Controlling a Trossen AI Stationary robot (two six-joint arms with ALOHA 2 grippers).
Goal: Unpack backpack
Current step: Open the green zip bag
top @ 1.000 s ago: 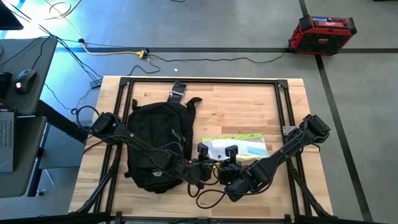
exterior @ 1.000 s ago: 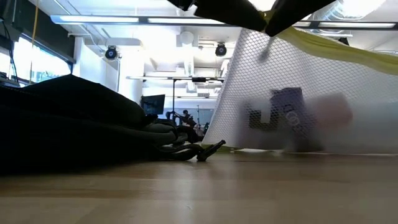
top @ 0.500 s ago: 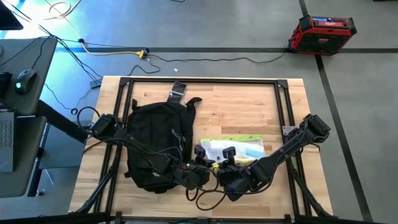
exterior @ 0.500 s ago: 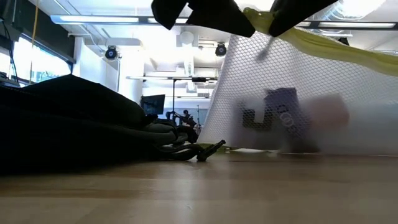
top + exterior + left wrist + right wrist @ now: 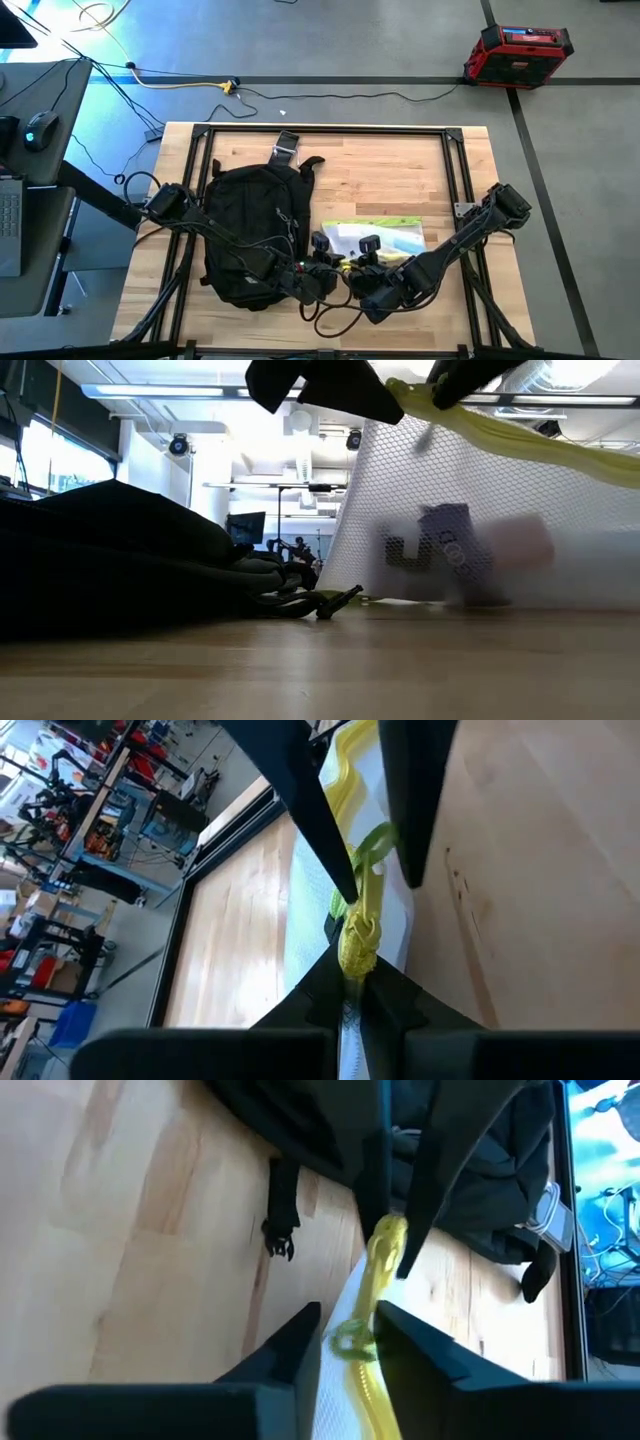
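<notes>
Both grippers meet at your mesh pouch (image 5: 375, 238); right gripper has just clamped its yellow trim (image 5: 360, 925); left gripper is parting, handing over beside the backpack (image 5: 250, 230).

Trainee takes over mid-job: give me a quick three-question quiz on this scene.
1. True or false: the pouch is inside the backpack.
2. What does the right gripper pinch? A) the pouch's yellow trim B) a backpack strap C) nothing
3. Fill in: the left gripper has its fingers ____ around the trim.
Key: 1 false, it is out on the table; 2 A; 3 open.
</notes>
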